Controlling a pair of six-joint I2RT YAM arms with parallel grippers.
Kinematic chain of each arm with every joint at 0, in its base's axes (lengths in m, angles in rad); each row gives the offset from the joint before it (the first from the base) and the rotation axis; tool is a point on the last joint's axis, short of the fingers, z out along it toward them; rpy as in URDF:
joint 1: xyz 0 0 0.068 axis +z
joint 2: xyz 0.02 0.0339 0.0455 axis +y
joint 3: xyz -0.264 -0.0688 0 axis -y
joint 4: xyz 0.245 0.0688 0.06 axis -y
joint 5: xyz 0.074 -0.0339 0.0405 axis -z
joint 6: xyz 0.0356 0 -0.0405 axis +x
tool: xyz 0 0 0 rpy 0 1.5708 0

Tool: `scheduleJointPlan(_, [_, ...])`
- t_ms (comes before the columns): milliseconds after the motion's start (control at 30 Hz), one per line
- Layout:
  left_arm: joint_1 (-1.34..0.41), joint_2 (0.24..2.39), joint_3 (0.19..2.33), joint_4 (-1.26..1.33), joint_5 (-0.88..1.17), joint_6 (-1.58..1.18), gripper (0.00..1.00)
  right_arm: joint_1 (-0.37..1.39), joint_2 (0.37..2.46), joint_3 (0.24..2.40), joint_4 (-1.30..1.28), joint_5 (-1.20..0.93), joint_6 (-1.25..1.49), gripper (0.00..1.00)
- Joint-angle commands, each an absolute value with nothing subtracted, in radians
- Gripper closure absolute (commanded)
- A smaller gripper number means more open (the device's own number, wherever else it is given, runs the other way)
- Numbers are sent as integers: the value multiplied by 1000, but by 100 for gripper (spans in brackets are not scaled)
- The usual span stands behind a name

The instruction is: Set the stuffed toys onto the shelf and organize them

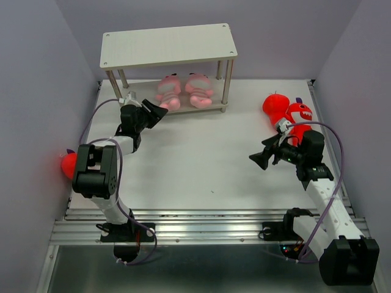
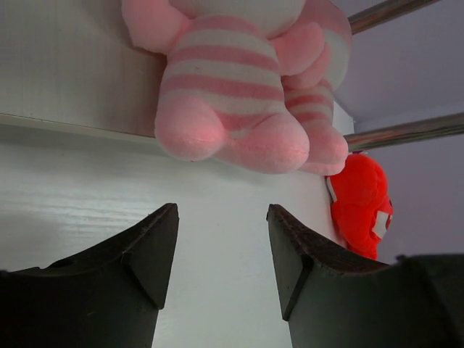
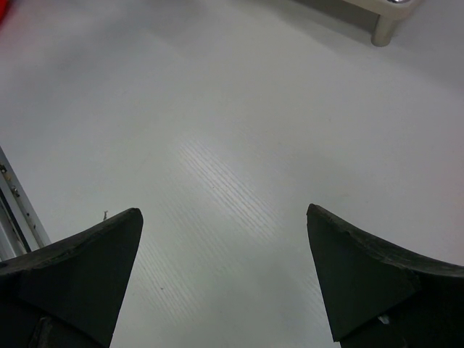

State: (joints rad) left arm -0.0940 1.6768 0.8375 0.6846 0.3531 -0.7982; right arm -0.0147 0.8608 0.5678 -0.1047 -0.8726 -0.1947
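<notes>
The shelf stands at the back of the table. Two pink striped toys lie side by side on its lower board, one on the left and one on the right; the left wrist view shows them close up. My left gripper is open and empty, just in front of the left pink toy. Two red sharks lie at the right, also seen in the left wrist view. A third red shark lies at the left wall, partly behind my left arm. My right gripper is open and empty above bare table.
A shelf leg shows at the top of the right wrist view. Walls close in on the left, right and back. A metal rail runs along the table's near edge.
</notes>
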Motion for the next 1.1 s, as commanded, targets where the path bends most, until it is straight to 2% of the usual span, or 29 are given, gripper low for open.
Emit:
scheduleJointPlan(0, [-80,1706,902,772,373,-845,37,-23,844,560,-87,-887,-210,0])
scheduleJointPlan(533, [-64,1868,1026,764,370,-887,37,-32,847,560,-86,-888,-218,0])
scheduleJointPlan(600, [-64,1876,1034,758,368,-890,41,-32,845,561,-86,-887,-218,0])
scheduleJointPlan(733, [-63,1893,1048,753,373,-888,54,-41,845,561,-86,-887,-219,0])
scheduleJointPlan(767, [-61,1893,1051,753,376,-885,65,-41,845,561,-86,-887,-219,0])
scheduleJointPlan(800, [-63,1893,1054,753,379,-876,70,-41,845,561,-86,-887,-219,0])
scheduleJointPlan(833, [-63,1890,1055,753,380,-871,81,-41,847,561,-86,-887,-221,0])
scheduleJointPlan(967, [-61,1862,1052,752,379,-832,99,-41,845,560,-84,-888,-221,0])
scheduleJointPlan(1067, [-63,1829,1048,736,371,-782,100,-41,844,561,-84,-887,-222,0])
